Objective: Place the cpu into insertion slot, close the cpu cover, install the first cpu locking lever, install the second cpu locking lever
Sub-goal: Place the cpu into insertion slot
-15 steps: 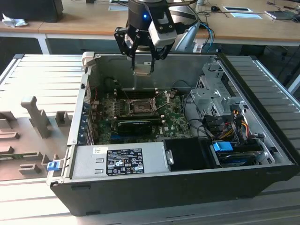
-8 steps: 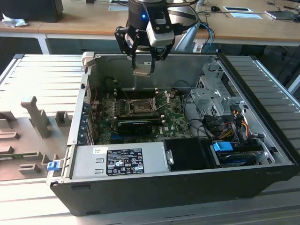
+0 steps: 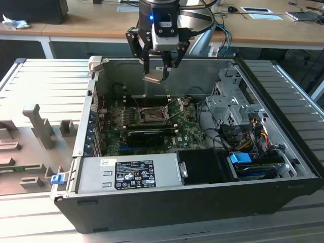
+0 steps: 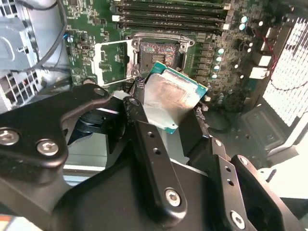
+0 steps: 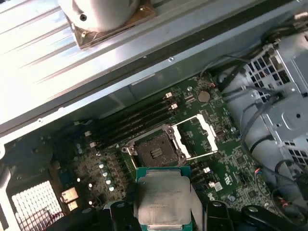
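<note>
My gripper (image 3: 159, 71) hangs over the back edge of the open computer case, shut on the cpu (image 3: 153, 77), a flat square chip with a silvery top and green rim. In the second wrist view the cpu (image 4: 168, 96) (image 5: 163, 197) sits tilted between the black fingers (image 4: 144, 130), above the motherboard. The insertion slot (image 4: 161, 55) (image 5: 156, 151) (image 3: 152, 115) lies bare below, some way from the chip. The cpu cover (image 4: 113, 60) (image 5: 195, 137), a thin metal frame, is swung open beside the slot.
Memory slots (image 5: 130, 122) run along one side of the slot. A long black card (image 3: 149, 134) lies in front of it. At the exterior view's right are a drive cage (image 3: 230, 104) and cables (image 3: 253, 126); the power supply (image 3: 131, 174) spans the front.
</note>
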`<control>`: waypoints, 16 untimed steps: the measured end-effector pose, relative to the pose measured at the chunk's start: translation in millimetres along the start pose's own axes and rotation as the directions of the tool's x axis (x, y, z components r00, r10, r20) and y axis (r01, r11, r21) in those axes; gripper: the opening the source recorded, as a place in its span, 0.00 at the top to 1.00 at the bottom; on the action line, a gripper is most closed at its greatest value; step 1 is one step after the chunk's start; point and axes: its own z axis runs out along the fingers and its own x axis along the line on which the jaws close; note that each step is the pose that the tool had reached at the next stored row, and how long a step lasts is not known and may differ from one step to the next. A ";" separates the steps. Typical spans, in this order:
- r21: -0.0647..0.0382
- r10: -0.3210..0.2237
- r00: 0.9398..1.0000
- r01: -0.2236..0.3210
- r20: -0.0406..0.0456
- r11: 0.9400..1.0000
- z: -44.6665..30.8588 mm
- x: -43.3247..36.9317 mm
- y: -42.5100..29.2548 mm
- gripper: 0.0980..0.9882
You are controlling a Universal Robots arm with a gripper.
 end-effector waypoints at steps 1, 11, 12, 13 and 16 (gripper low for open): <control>-0.001 0.036 0.999 -0.036 0.003 0.999 0.2 0.0 0.0 0.52; -0.005 0.184 0.983 -0.184 0.016 0.983 0.8 0.0 -0.1 0.52; -0.005 0.191 0.981 -0.191 0.017 0.981 0.9 0.0 -0.1 0.52; -0.006 0.202 0.979 -0.202 0.018 0.979 0.9 0.0 -0.1 0.52; -0.007 0.230 0.973 -0.230 0.020 0.973 1.0 0.0 -0.1 0.52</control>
